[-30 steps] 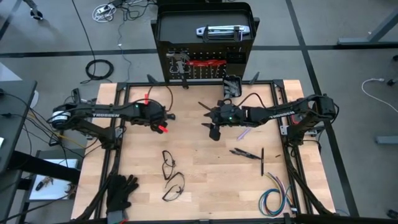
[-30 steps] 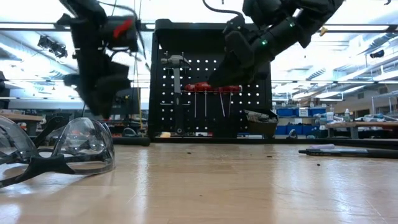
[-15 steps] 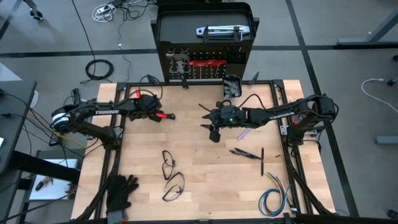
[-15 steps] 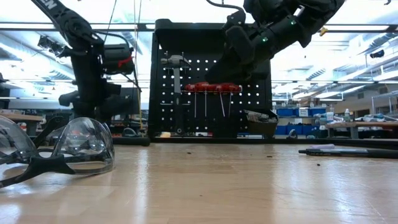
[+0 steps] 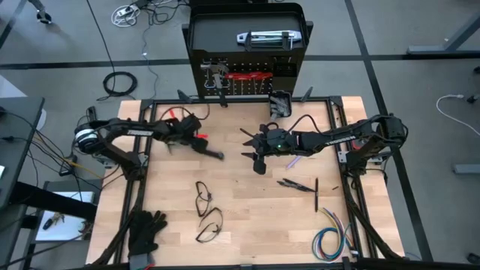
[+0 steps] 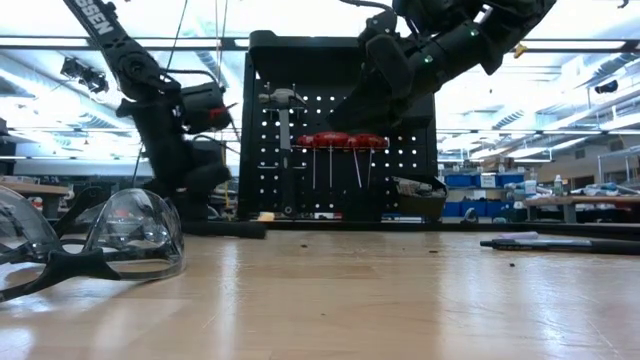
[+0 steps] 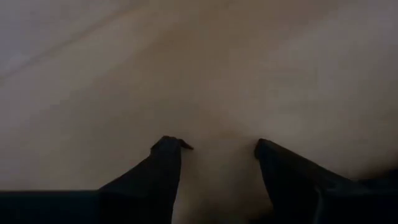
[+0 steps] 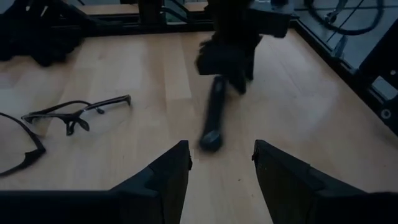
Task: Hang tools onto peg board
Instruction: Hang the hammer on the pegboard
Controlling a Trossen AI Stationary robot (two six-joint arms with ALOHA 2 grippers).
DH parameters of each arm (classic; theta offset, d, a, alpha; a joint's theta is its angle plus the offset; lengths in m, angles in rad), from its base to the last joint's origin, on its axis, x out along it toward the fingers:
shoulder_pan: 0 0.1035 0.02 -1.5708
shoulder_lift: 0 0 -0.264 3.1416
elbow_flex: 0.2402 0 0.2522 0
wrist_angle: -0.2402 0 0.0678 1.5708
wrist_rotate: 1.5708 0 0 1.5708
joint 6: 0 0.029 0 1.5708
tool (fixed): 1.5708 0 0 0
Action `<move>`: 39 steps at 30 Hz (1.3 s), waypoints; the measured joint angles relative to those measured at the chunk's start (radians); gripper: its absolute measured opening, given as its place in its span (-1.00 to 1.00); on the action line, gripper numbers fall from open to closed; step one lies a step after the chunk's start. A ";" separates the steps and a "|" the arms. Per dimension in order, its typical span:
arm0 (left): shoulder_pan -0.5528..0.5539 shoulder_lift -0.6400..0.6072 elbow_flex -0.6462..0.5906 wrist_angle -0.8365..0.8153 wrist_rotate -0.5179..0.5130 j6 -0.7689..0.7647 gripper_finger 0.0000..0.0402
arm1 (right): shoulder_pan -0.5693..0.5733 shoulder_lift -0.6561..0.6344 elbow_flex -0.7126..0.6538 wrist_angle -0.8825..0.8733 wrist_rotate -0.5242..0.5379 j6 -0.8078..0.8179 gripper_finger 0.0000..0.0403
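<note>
At frame top the peg board point(image 5: 247, 79) already holds several tools, while the empty, open left gripper point(image 7: 214, 165) and open right gripper point(image 8: 221, 165) leave a dark-handled tool point(image 8: 213, 118) and others on the table point(image 5: 240, 217).

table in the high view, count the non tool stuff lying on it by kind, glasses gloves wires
safety glasses: 2 pairs
black gloves: 1 heap
coloured wire bundle: 1
total: 4
</note>
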 joint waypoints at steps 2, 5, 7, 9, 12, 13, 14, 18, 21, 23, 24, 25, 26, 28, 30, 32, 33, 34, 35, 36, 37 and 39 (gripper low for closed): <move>-0.049 0.017 0.007 0.036 0.067 0.027 0.06 | 0.000 0.000 0.000 -0.002 0.000 -0.002 -0.07; -0.135 0.032 0.039 0.024 0.101 0.088 0.06 | 0.000 0.000 0.000 -0.015 0.000 -0.002 -0.07; -0.179 0.036 0.069 -0.012 0.085 0.110 0.06 | 0.000 0.000 0.000 -0.020 0.000 -0.002 -0.08; -0.218 0.027 0.101 -0.034 0.056 0.117 0.06 | 0.000 0.000 0.000 -0.027 0.000 0.000 -0.08; -0.276 0.011 0.190 -0.059 0.021 0.189 0.06 | 0.000 0.000 0.000 -0.037 0.001 0.003 -0.08; -0.296 0.004 0.215 -0.124 -0.013 0.220 0.06 | 0.000 0.000 0.000 -0.041 0.001 0.003 -0.08; -0.315 0.003 0.239 -0.197 -0.055 0.249 0.06 | 0.001 0.000 0.000 -0.045 0.001 0.003 -0.08; -0.359 0.002 0.335 -0.443 -0.181 0.273 0.06 | 0.002 0.000 0.000 -0.046 0.001 0.003 -0.09; -0.345 0.007 0.351 -0.570 -0.175 0.130 0.06 | 0.002 0.000 0.000 -0.049 0.001 0.003 -0.09; -0.337 0.008 0.353 -0.609 -0.141 0.039 0.06 | 0.005 0.000 0.000 -0.054 0.001 0.003 -0.08; -0.337 0.005 0.353 -0.630 -0.121 0.003 0.06 | 0.006 0.000 0.000 -0.060 0.001 0.005 -0.08; -0.338 0.005 0.353 -0.643 -0.102 -0.034 0.06 | 0.007 0.000 -0.001 -0.062 0.001 0.007 -0.08; -0.339 0.006 0.353 -0.651 -0.076 -0.067 0.06 | 0.008 0.000 -0.001 -0.061 0.001 0.014 -0.09; -0.344 0.006 0.353 -0.661 -0.009 -0.122 0.06 | 0.013 0.000 -0.001 -0.064 0.001 0.019 -0.09; -0.350 0.006 0.354 -0.660 0.048 -0.166 0.06 | 0.018 0.000 -0.005 -0.060 0.002 0.021 -0.10; -0.354 0.006 0.352 -0.668 0.094 -0.196 0.06 | 0.022 0.000 -0.014 -0.052 0.004 0.020 -0.10; -0.355 0.005 0.343 -0.664 0.112 -0.204 0.06 | 0.024 0.000 -0.019 -0.046 0.004 0.020 -0.10; -0.355 0.005 0.330 -0.668 0.129 -0.215 0.06 | 0.026 0.000 -0.023 -0.041 0.004 0.020 -0.10; -0.354 0.005 0.315 -0.682 0.144 -0.219 0.06 | 0.028 0.000 -0.028 -0.035 0.004 0.019 -0.10; -0.349 0.005 0.301 -0.704 0.147 -0.220 0.06 | 0.029 0.000 -0.032 -0.034 0.004 0.018 -0.10; -0.343 0.005 0.289 -0.727 0.145 -0.220 0.06 | 0.029 0.000 -0.036 -0.034 0.004 0.018 -0.10; -0.332 0.005 0.264 -0.763 0.121 -0.221 0.06 | 0.029 0.000 -0.040 -0.034 0.004 0.017 -0.10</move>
